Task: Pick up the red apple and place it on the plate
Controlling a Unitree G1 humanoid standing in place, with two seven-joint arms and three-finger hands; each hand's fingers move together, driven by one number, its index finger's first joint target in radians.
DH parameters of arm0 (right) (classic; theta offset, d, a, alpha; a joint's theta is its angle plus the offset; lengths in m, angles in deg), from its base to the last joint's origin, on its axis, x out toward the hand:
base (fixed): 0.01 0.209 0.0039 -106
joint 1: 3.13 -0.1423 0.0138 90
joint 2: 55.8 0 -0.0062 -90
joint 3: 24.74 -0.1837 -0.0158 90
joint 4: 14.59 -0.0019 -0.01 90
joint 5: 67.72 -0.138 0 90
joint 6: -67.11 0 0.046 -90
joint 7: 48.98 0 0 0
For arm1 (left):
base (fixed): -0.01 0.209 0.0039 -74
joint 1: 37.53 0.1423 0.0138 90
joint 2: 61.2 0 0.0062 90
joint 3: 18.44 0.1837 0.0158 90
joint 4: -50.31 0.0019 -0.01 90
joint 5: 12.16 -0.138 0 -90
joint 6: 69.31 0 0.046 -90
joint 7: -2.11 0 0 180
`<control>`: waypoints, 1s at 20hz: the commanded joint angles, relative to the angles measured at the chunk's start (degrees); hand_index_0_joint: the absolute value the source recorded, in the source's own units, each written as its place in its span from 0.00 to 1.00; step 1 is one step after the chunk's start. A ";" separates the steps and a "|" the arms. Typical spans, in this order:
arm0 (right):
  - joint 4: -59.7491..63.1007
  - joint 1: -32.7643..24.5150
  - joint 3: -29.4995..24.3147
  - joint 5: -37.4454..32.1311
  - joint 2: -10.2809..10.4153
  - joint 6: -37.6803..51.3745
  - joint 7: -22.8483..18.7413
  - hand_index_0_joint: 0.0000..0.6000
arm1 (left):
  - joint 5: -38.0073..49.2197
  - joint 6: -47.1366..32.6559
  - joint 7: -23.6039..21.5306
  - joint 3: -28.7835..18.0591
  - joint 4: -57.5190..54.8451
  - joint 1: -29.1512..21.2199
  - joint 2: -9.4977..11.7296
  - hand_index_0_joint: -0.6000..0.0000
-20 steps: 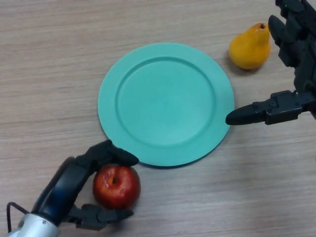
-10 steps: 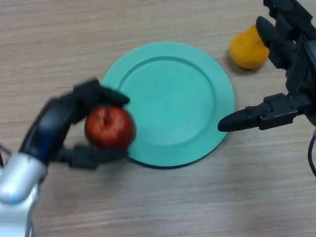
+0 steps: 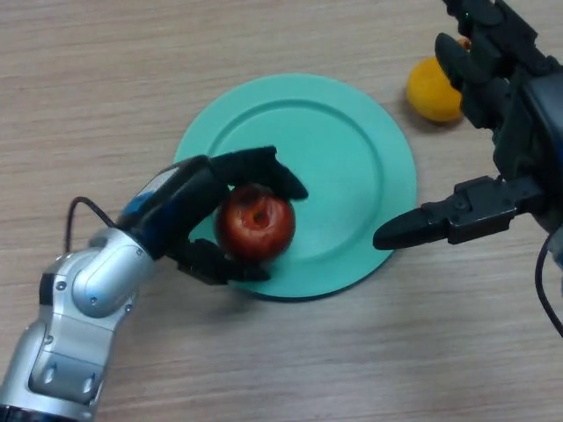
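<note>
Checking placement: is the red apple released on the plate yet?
No. The left hand curls around the red apple, over the teal plate.

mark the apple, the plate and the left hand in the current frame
red apple (image 3: 256, 222), head view, on its top face by the stem dimple.
plate (image 3: 327, 149), head view, on the bare inner surface.
left hand (image 3: 189, 198), head view, on the back of the hand, curled round the apple.

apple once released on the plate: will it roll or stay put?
The apple looks round and glossy, so it may roll a little when the left hand opens. The plate looks flat-centred with a raised rim, likely stopping it. It probably stays rigid under the fingers.
</note>
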 commanded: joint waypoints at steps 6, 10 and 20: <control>-3.24 -1.32 -7.65 -5.50 -4.30 4.05 3.70 0.00 | 8.27 2.92 -8.80 -8.50 -10.29 -1.86 0.91 1.00; 0.04 -1.87 -10.67 -8.85 -5.34 6.50 1.73 0.00 | 21.44 14.08 -10.50 -13.12 -19.31 -3.04 3.84 1.00; 8.24 -2.40 -6.95 -4.38 -5.05 12.84 0.60 0.00 | 40.79 32.52 -19.44 -15.16 -35.11 -3.57 9.19 1.00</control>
